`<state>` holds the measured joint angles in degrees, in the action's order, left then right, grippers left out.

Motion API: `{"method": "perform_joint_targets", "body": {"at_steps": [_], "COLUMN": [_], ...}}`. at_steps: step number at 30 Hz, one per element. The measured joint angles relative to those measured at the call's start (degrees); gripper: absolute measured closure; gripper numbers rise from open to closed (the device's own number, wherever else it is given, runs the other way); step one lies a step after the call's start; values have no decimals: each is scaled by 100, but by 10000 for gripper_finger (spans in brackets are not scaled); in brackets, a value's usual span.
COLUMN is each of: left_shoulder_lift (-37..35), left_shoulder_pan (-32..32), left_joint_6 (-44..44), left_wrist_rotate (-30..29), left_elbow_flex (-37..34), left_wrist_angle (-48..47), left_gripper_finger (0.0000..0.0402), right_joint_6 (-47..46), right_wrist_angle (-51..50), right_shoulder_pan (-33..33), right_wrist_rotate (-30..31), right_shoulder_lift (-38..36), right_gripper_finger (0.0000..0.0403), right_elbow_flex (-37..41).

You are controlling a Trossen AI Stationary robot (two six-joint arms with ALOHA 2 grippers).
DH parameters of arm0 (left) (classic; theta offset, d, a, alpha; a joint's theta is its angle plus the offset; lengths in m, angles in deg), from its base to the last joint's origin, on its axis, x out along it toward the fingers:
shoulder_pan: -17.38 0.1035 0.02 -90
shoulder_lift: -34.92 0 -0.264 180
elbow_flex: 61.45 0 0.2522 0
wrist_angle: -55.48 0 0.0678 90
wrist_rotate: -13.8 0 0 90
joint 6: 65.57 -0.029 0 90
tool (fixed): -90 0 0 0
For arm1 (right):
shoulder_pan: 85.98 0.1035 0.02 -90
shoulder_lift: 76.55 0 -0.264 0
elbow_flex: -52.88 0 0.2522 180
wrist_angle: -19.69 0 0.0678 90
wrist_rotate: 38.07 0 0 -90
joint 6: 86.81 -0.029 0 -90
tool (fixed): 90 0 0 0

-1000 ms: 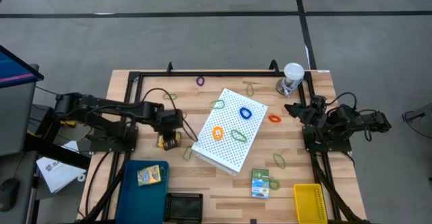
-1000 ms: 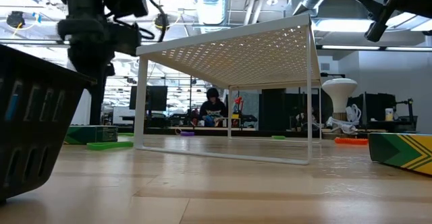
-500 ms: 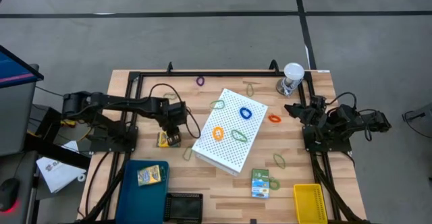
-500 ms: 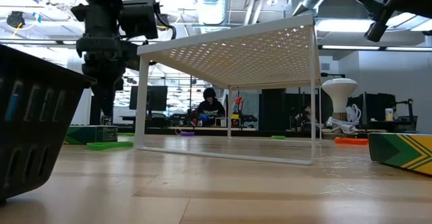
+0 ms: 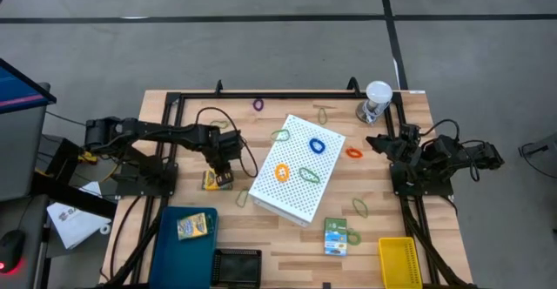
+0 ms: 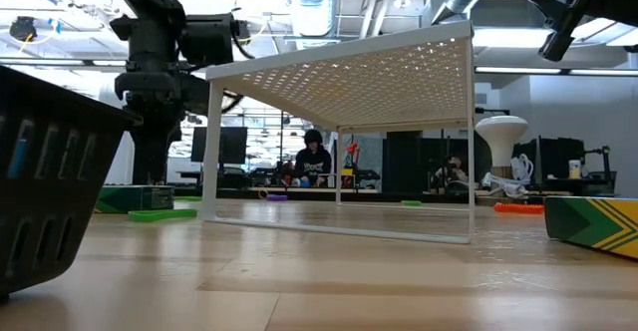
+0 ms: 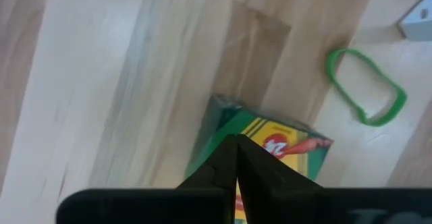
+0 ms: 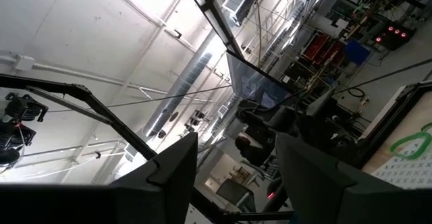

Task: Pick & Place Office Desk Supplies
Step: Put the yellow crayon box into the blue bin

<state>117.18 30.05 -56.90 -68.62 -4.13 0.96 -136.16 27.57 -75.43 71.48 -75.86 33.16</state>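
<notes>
A yellow-and-green crayon box (image 5: 216, 179) lies flat on the table, left of the white perforated box (image 5: 296, 171). My left gripper (image 5: 224, 160) points down over it, shut; in the left wrist view its joined fingertips (image 7: 235, 139) stand over the box's printed face (image 7: 283, 146). A green rubber band (image 7: 368, 89) lies beside it. Another crayon box (image 5: 195, 225) lies in the blue bin (image 5: 170, 245). A green card box (image 5: 336, 235) lies near the front edge. My right gripper (image 5: 376, 141) waits at the right, open and tilted upward (image 8: 236, 163). My left gripper's shut fingertips come from above, pointing down at the end of the crayon box's top face (image 7: 229, 126). I cannot tell whether they touch it. The box lies flat on the table.
Blue (image 5: 317, 146), orange (image 5: 281, 172) and green (image 5: 307, 175) bands lie on the white box. Other bands are scattered, such as purple (image 5: 258, 104) and orange (image 5: 353, 152). A white lamp (image 5: 377, 100) stands far right. A black basket (image 5: 237, 267) and a yellow bin (image 5: 398, 261) sit in front.
My left gripper has come down over the crayon box. The crayon box has stayed where it was.
</notes>
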Motion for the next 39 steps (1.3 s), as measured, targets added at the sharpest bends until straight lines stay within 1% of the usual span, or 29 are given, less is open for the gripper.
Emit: {"method": "perform_joint_targets", "body": {"at_steps": [6,11,15,20,32,39], "left_shoulder_lift": [-26,-87,-173,-175,-170,-170], "left_shoulder_pan": [217,403,595,836,1459,1780], "left_joint_6": [-53,-84,-97,-241,-371,-343], "left_wrist_rotate": [95,102,-219,-213,-403,-194], "left_elbow_flex": [-267,-316,-326,-330,-331,-331], "left_wrist_angle": [166,266,378,412,672,690], "left_gripper_finger": [401,401,401,401,401,401], "right_joint_6": [-21,-69,-85,-82,-84,-124], "right_wrist_angle": [-6,-8,-8,-8,1,5], "right_shoulder_pan": [0,0,0,0,0,0], "right_wrist_rotate": [2,2,2,4,5,7], "right_shoulder_lift": [0,0,0,0,0,0], "right_gripper_finger": [207,207,207,207,207,207], "right_elbow_flex": [0,0,0,0,0,0]}}
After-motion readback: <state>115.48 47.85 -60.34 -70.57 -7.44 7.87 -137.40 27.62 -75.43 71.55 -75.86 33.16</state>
